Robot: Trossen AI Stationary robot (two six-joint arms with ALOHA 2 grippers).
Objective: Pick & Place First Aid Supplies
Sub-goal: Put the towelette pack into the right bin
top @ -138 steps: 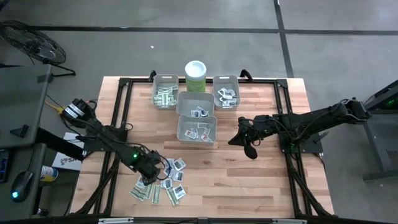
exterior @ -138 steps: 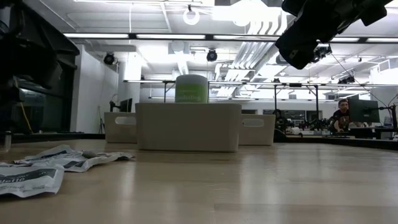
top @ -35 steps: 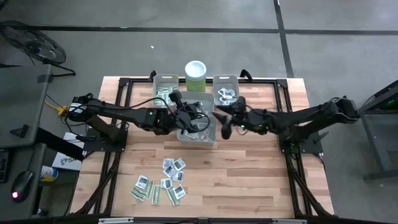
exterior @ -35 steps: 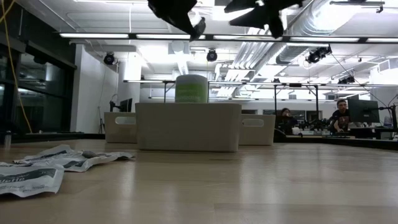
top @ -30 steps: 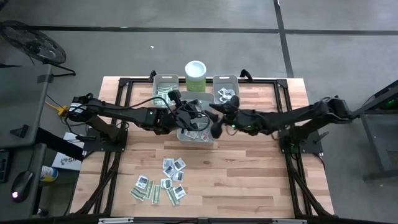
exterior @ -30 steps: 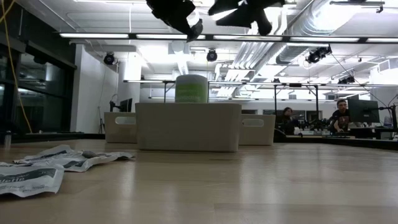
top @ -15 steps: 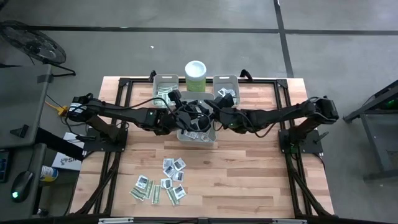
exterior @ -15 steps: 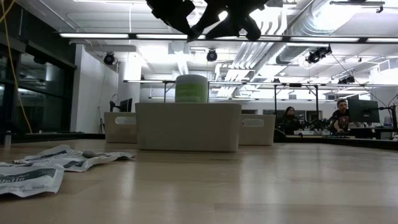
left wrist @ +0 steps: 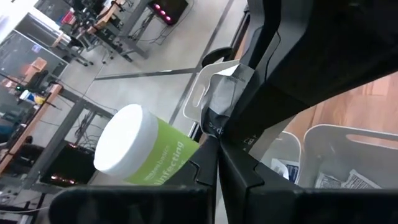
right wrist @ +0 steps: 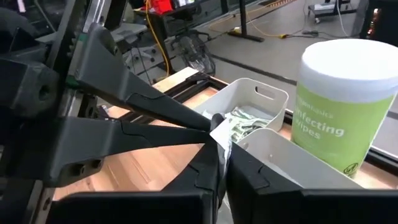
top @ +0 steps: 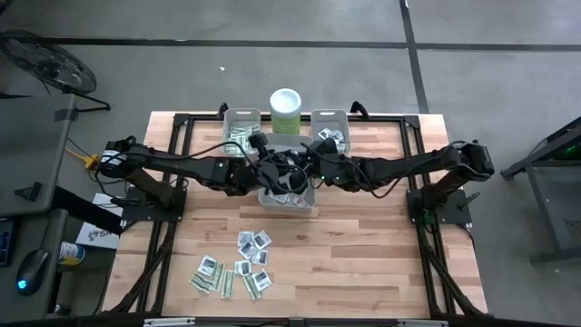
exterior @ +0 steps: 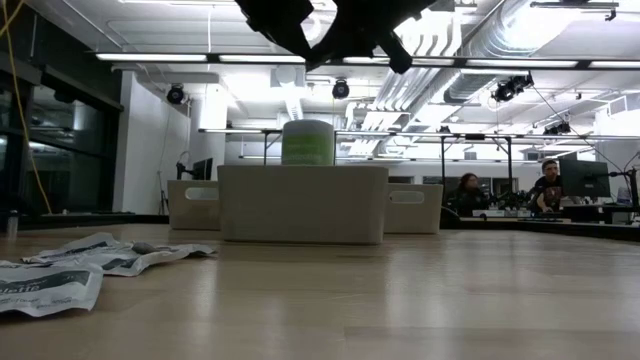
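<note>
Above the middle bins (top: pixel 287 173), the left tool (top: pixel 275 169) and right tool (top: pixel 303 163) meet, both clamped narrow on one packet (right wrist: pixel 219 134) between them. More packets (top: pixel 238 268) lie loose on the near bench (top: pixel 381 263); the canister (top: pixel 285 111) stands behind.

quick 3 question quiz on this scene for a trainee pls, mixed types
1. True or false: the left gripper and the right gripper are both shut on one small white paper packet above the grey rectangular plastic bins.
2. Where does the pile of loose flat paper packets lie? A: on the wooden table, on the left arm's side, apart from the bins. B: under the right arm's base. C: on the canister.
3. Fill in: the tall pale green plastic canister has a ___ lid.

Key: 1 true; 2 A; 3 white.
</note>
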